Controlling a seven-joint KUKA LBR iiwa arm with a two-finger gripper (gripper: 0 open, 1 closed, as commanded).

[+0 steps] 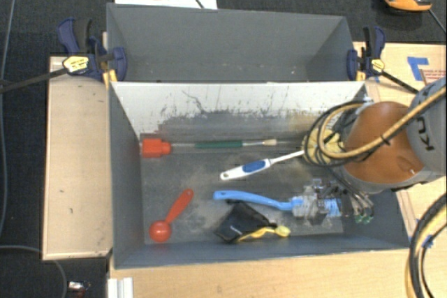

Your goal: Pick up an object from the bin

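In the camera view we see the tool (320, 204) low in the near right of the bin (126, 171), at the head of the blue brush (253, 199). Apart or together, we cannot tell. Nothing looks lifted yet, so grasping and raising are left.

The long blue plastic brush (253, 199) lies flat on the floor of the grey metal bin (127, 178), in its front right part, near the front wall. Its slim handle runs almost level across the view, with the tapered tip pointing left toward the bin's middle. The head end, at the right, lies under the gripper (318, 204) and is partly hidden by it. A black and yellow object (241, 225) lies just beside the handle.
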